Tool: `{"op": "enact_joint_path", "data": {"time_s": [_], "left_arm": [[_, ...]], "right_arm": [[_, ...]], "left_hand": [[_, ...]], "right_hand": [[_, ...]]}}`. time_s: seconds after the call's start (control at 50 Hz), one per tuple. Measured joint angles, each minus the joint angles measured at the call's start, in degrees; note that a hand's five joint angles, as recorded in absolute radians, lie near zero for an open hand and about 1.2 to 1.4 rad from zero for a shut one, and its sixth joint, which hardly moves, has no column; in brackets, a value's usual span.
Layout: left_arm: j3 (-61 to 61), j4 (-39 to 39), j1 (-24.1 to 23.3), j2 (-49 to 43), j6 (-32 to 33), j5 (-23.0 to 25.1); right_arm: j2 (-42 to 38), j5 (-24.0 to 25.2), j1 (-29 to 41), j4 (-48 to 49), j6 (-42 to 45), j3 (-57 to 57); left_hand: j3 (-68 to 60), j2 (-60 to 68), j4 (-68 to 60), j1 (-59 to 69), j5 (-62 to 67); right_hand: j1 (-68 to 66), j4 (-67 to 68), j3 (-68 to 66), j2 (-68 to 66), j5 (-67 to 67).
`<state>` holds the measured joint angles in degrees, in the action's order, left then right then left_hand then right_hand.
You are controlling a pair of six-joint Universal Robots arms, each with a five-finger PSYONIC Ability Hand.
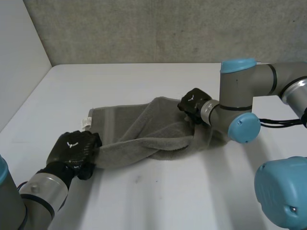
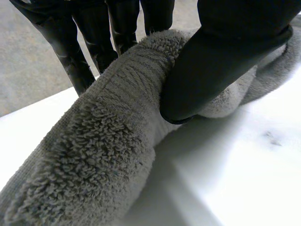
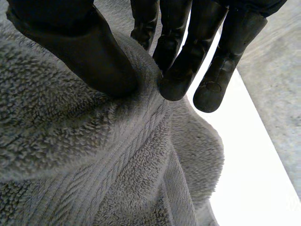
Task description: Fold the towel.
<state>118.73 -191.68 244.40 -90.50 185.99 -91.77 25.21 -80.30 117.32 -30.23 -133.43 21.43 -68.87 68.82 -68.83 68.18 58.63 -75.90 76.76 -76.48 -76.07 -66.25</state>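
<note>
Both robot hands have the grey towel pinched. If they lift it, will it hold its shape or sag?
Likely floppy: the grey towel lies twisted and bunched between the left robot hand and the right robot hand. Probably not slippery: its looped pile looks grippy where both pinch it. Soft cloth, so hardly fragile.

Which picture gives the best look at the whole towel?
The head view: the towel lies there end to end, bunched between the left hand and right hand. Each wrist view gives a close-up of pile pinched by its own hand.
</note>
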Motion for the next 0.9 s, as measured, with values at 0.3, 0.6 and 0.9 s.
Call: {"op": "enact_joint_path", "data": {"time_s": [0.3, 0.6, 0.9], "left_arm": [[-13.3, 0.8, 3.7, 2.2, -0.1, 0.2], [-28.6, 9.6, 3.6, 13.2, -0.8, 2.3], [-35.1, 10.0, 4.3, -3.3, -0.4, 4.2]], "right_arm": [[28.8, 2.0, -9.8, -0.1, -17.9, 9.0], [62.7, 9.4, -20.0, -0.1, -24.8, 31.8], [53.9, 13.8, -23.7, -0.8, -18.0, 36.6]], "left_hand": [[-0.8, 0.9, -0.9, 0.0, 0.0], [-0.8, 1.0, -0.9, 0.1, 0.0], [-0.9, 1.0, -1.0, 0.2, 0.0]], "right_hand": [[-0.1, 0.1, 0.0, 0.0, 0.0], [-0.3, 0.1, 0.0, 0.0, 0.0], [-0.4, 0.1, 0.0, 0.0, 0.0]]}}
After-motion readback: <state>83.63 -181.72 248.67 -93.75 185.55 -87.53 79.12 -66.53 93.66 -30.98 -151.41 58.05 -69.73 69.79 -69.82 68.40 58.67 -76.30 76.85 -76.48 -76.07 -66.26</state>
